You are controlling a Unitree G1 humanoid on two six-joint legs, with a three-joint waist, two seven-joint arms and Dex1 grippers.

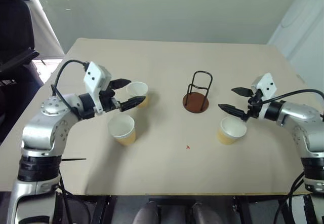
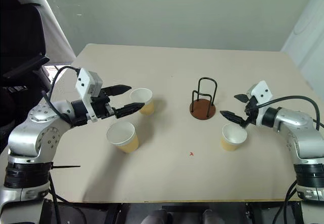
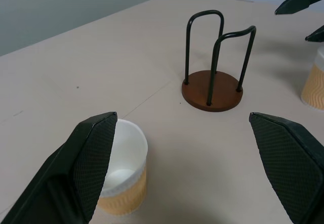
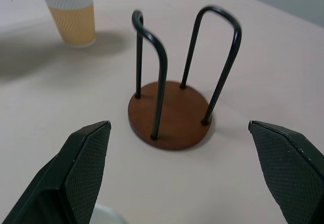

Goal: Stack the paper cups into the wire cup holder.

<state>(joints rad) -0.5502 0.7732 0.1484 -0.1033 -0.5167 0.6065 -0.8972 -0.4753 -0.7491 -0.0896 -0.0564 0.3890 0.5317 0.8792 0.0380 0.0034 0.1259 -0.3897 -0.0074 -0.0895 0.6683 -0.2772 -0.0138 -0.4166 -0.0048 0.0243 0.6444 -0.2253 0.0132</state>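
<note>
Three paper cups stand upright and loose on the table, none yet in the wire cup holder (image 1: 196,93), which sits empty near the table's middle. Taking the holder as the landmark: one cup (image 1: 138,92) stands well to its left, a second cup (image 1: 122,129) lies left of it and nearer the robot, and the third cup (image 1: 232,129) sits just to its right and nearer the robot.

The left hand (image 1: 123,93) hangs left of the holder with its fingers spread wide and empty, right by the far-left cup; the right hand (image 1: 236,100) hangs right of the holder, also wide and empty, above the third cup.

Risk, as a judgement: these cups look light and thin-walled, so a closing finger that meets the rim off-centre could tip or crush one, and a sideways brush from the left hand could knock the far-left cup over. The holder's wire loops leave a narrow opening, so a tilted cup may catch on a loop and drag the light base.

The table (image 1: 167,173) is a plain beige board, matte and bare apart from a small red mark (image 1: 188,146) nearer the robot than the holder. Beyond the holder rises a pale green-grey wall (image 1: 167,11); a dark chair (image 1: 15,36) shows far to the left.
</note>
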